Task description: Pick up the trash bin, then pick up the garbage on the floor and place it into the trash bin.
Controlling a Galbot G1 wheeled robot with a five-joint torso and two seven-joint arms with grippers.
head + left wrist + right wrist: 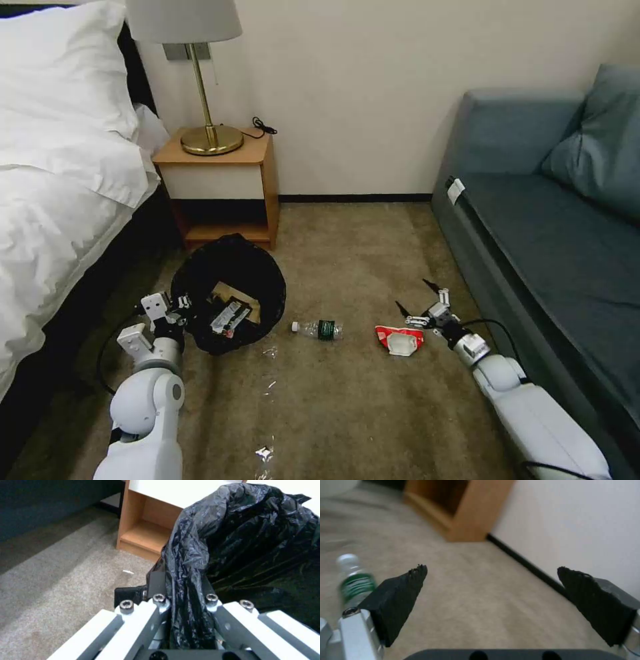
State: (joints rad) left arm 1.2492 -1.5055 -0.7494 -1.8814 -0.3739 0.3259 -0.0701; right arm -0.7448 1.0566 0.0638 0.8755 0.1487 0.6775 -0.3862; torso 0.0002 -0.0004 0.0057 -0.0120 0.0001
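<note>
The trash bin [200,283], lined with a crinkly black bag, tilts its mouth toward me by the nightstand. My left gripper [179,315] is shut on its near rim; in the left wrist view the gripper [181,582] pinches the black liner [253,542]. Inside the bin lie crumpled tan paper [235,293] and a wrapper [229,317]. On the carpet are a clear bottle with a green label [319,328] and a red-and-white wrapper [399,339]. My right gripper [413,297] hovers open just beyond that wrapper. The right wrist view shows the open gripper [491,572] over bare carpet, the bottle [353,582] off to one side.
A wooden nightstand [220,180] with a brass lamp [210,137] stands behind the bin. The bed [60,200] runs along the left, the blue-grey sofa [547,247] along the right. Scraps of clear plastic [265,455] lie on the carpet near me.
</note>
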